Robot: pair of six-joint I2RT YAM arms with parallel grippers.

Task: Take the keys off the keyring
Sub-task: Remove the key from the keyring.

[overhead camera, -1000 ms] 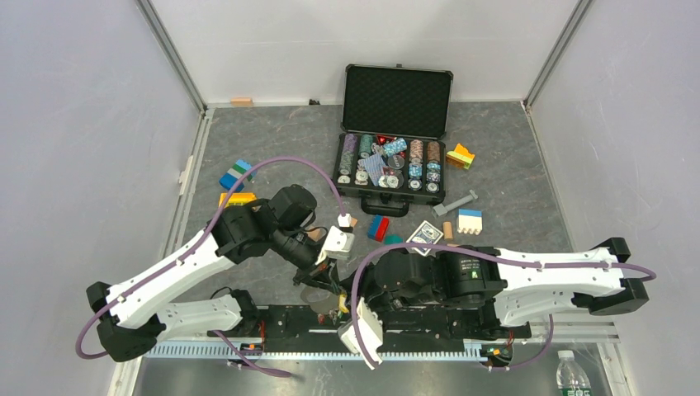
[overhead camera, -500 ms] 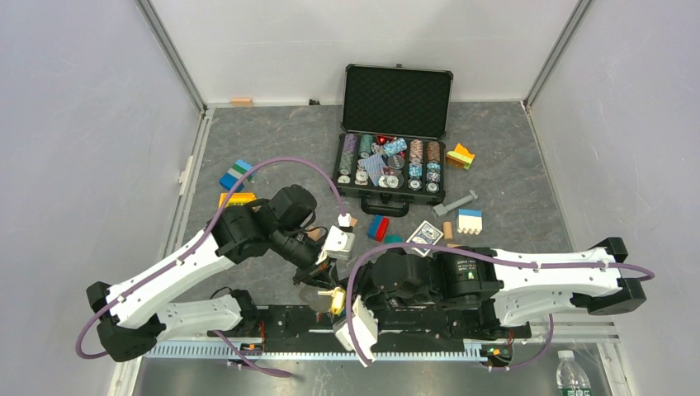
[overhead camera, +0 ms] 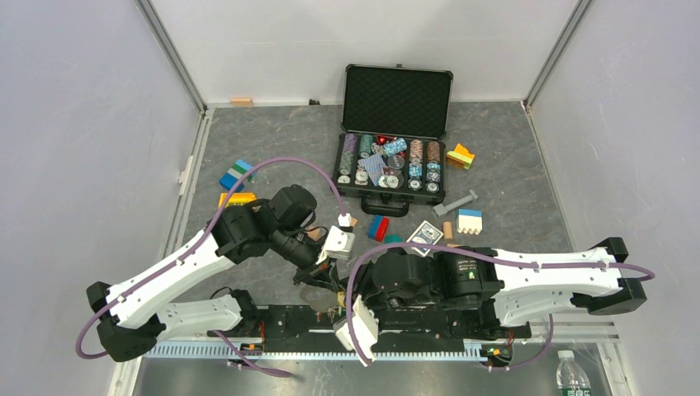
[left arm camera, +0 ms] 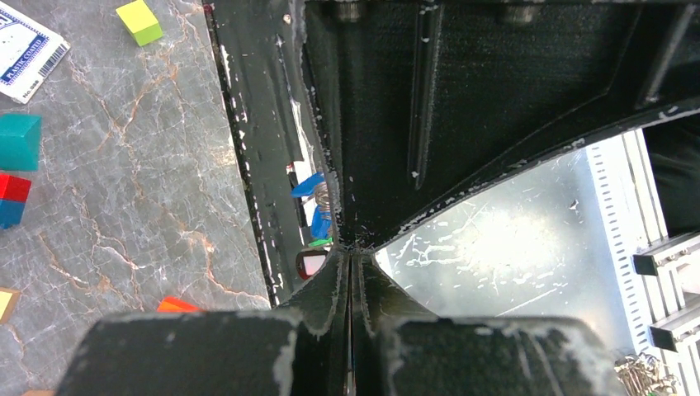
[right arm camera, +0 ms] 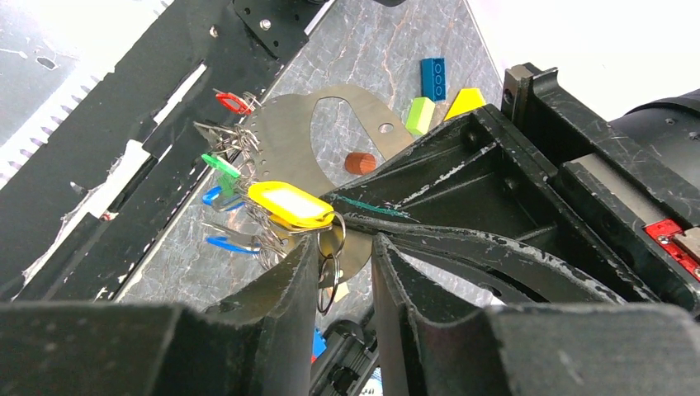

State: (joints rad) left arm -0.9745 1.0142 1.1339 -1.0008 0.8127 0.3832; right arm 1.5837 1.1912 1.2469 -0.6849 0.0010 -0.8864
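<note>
My two arms meet at the near middle of the grey marbled tabletop (overhead camera: 272, 140), close to the black base rail.

The left arm's gripper (left arm camera: 351, 252) has its jaws pressed together with no gap showing. In the right wrist view, its black tips come in from the right. They close on the flat silver metal keyring, near the yellow key head. I cannot see exactly which part is pinched.

The bunch of small silver keys with coloured plastic heads (right arm camera: 285, 205) fans out to the left from that pinch. The yellow head is nearest the tips. Green (right arm camera: 219, 165), red (right arm camera: 234, 101) and blue (right arm camera: 227, 245) heads spread beyond it. They hang by small rings from the keyring's edge.

The right arm's gripper (right arm camera: 342, 256) sits just below the bunch with its jaws spread. A small wire loop hangs down into the gap between them. I cannot tell whether the loop touches either finger.

Behind the keys is the keyring's flat silver metal plate with a cut-out (right arm camera: 281, 140), held up above the tabletop by the left gripper. Beyond it on the tabletop are a small brown cylinder (right arm camera: 360, 162), a lime-green block (right arm camera: 419, 115), a yellow wedge (right arm camera: 464, 103) and a blue brick (right arm camera: 432, 78).

At the far side, right of centre, stands an open black case of poker chips (overhead camera: 396, 99), well apart from both grippers.
</note>
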